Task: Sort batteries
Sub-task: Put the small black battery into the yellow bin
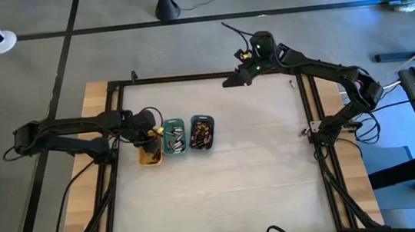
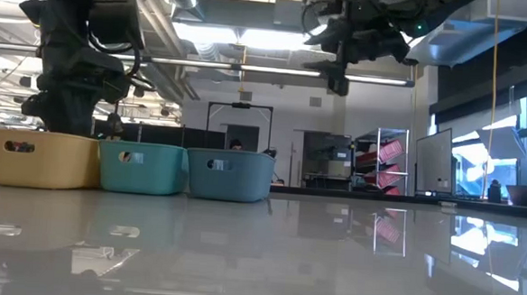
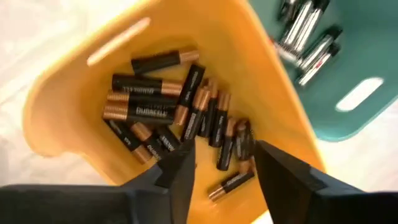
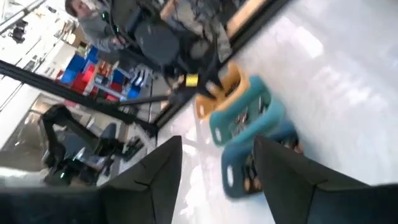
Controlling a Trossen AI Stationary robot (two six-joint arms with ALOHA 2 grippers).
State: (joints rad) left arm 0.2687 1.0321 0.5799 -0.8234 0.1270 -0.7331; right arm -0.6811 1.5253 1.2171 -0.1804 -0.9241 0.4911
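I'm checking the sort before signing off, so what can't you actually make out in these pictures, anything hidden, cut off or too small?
- Low view: the tray walls hide the contents of the yellow tray, green tray and grey-blue tray.
- High view: the left gripper covers part of the yellow tray; the batteries are too small to count.
- Left wrist view: the green tray's silvery batteries are blurred and cut off by the edge.
- Right wrist view: tray contents blurred.

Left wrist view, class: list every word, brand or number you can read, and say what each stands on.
"DURACELL": on a black, copper-tipped battery lying in the yellow plastic tray.
Print on the neighbouring batteries: too blurred to read.
Silvery batteries in the teal plastic tray: markings unreadable.
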